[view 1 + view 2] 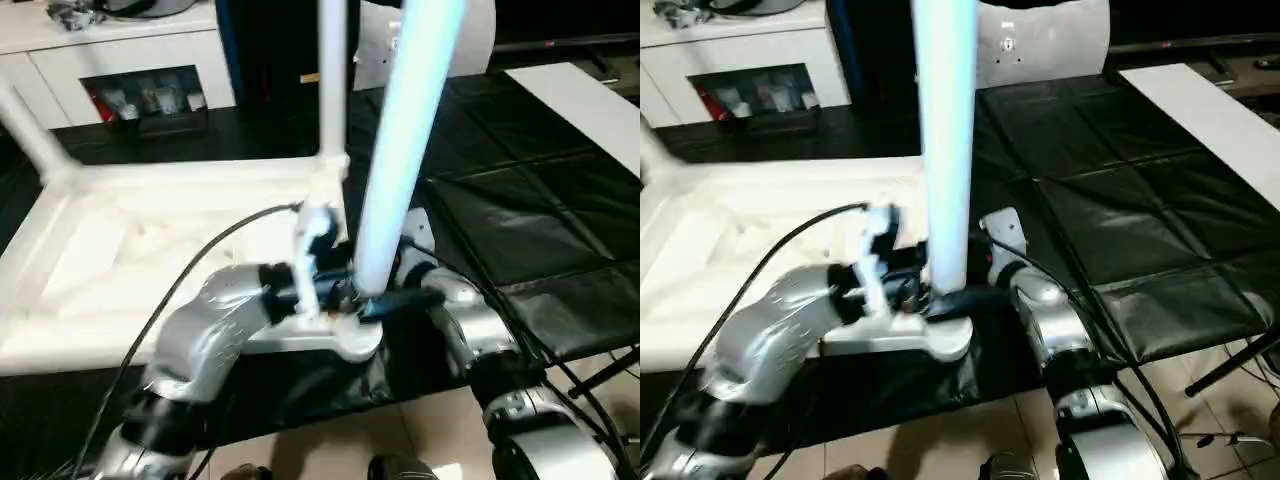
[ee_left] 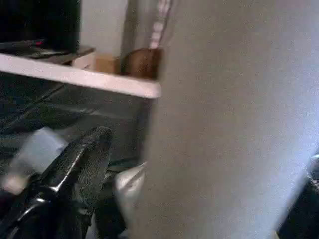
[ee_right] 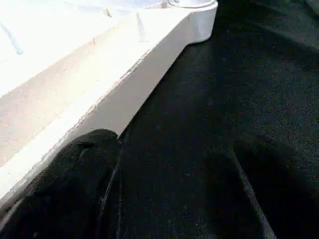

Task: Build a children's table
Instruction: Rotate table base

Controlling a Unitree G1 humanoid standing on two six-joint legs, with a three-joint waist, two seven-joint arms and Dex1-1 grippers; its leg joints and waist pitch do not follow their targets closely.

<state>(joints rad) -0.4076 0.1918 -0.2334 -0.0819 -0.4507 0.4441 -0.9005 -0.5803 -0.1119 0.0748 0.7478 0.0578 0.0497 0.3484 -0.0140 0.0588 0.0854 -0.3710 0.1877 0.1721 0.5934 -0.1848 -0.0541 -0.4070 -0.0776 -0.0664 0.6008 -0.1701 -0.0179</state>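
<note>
Jaws of both grippers stand released, the right gripper's empty beside the tabletop, the left gripper's around the near leg. It rises from the near corner socket of the upturned tabletop on black mats. Unheld and perhaps not seated, it could tip; farther legs stand.

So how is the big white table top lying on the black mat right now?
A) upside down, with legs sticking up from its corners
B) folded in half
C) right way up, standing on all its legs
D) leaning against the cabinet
A: the table top lies flat on the black mat with its ribbed underside up, and a leg rises from the near corner socket, another leg from the far corner.
</note>
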